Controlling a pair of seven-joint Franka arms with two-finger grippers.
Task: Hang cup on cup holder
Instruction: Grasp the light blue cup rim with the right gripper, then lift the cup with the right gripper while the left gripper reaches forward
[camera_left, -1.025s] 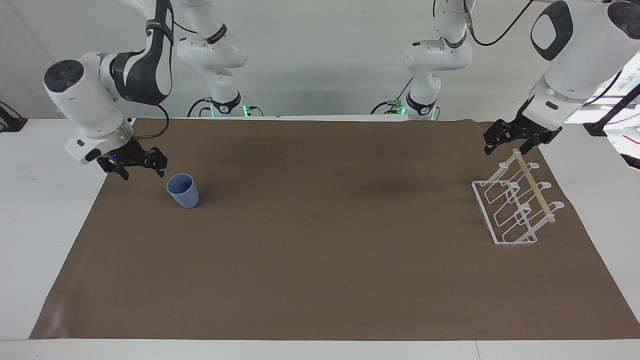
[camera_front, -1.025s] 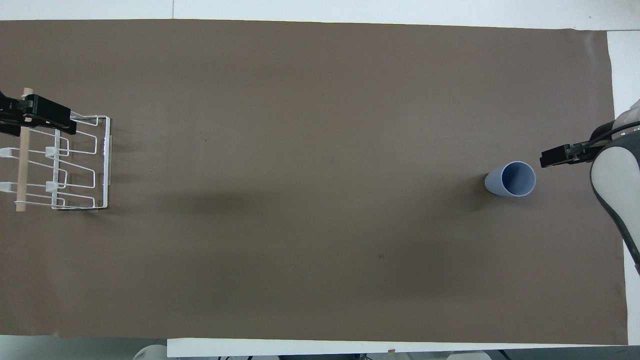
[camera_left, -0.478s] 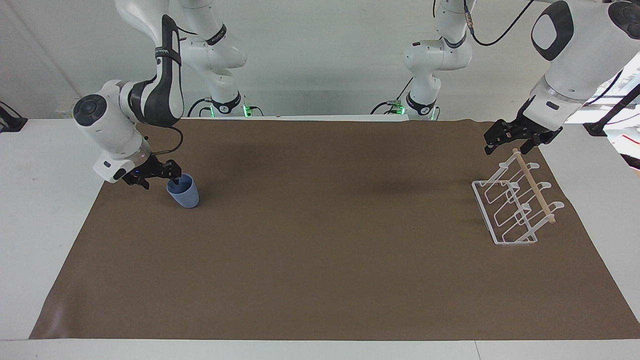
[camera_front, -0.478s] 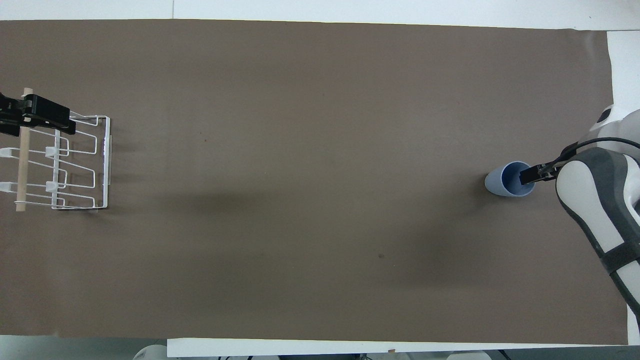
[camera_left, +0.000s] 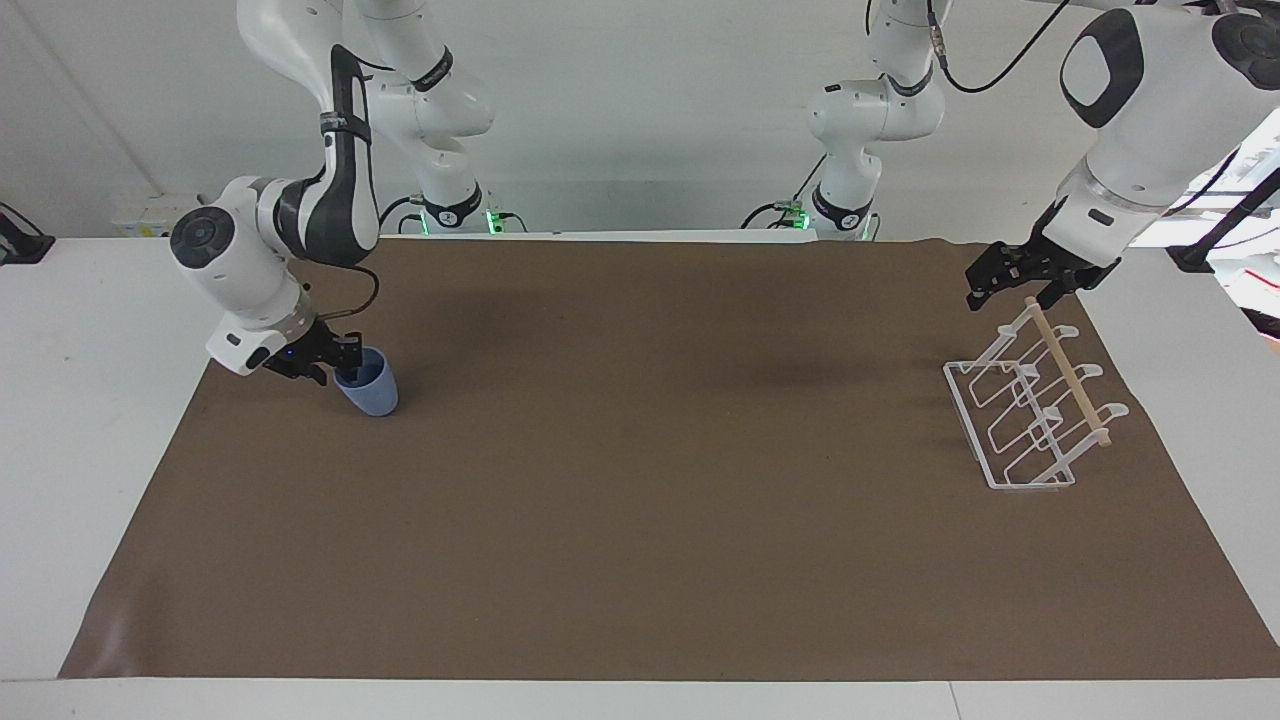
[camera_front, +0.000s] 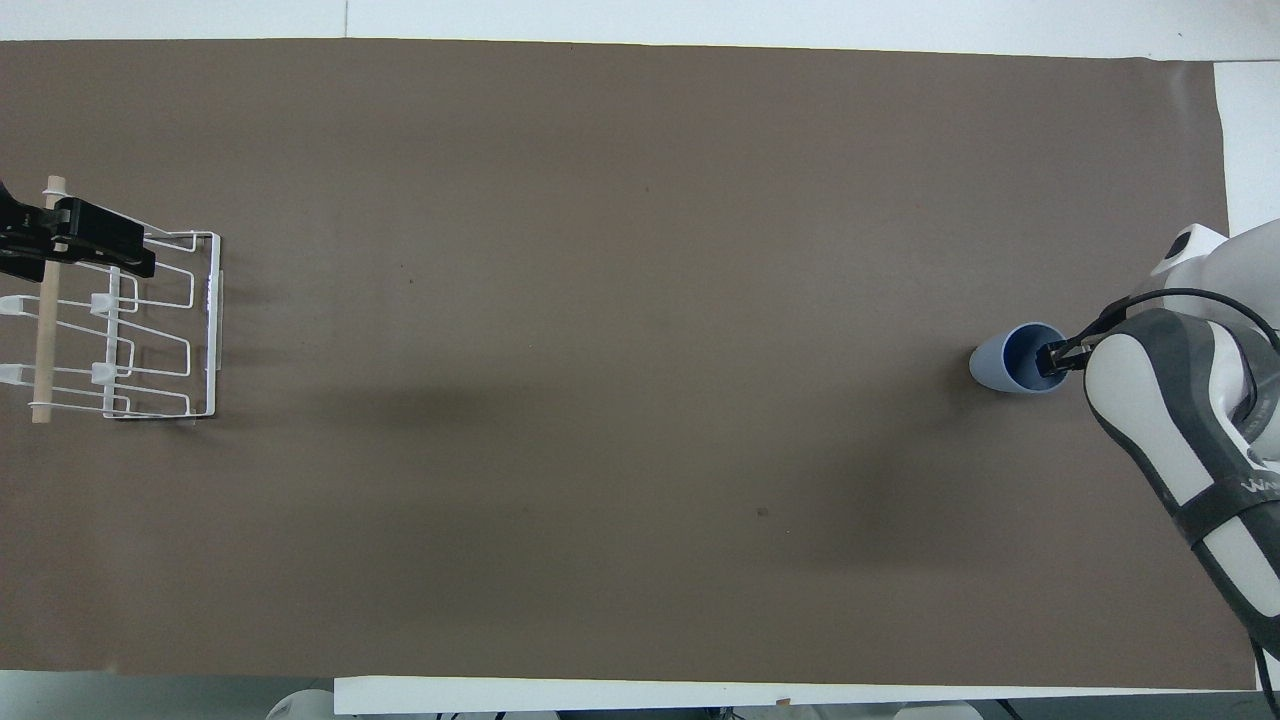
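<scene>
The small light-blue plastic cup (camera_left: 368, 386) is straddled at its rim by the right gripper (camera_left: 335, 360), whether clamped cannot be told; hanging on the white wire cup holder (camera_left: 1030, 410) is not yet done. The left gripper (camera_left: 1010, 281) is held over the holder's end, its fingers open.

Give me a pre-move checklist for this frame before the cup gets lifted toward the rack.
1. Cup upright on the mat, toward the right arm's end: ok.
2. Right claw at the cup's rim, one finger apparently inside: ok.
3. Right claw shut firmly on the wall: cannot tell.
4. Cup holder standing, prongs free of cups: ok.
5. Left claw over the holder's wooden rod end; touching it: cannot tell.
6. Mat between cup and holder bare: ok.
</scene>
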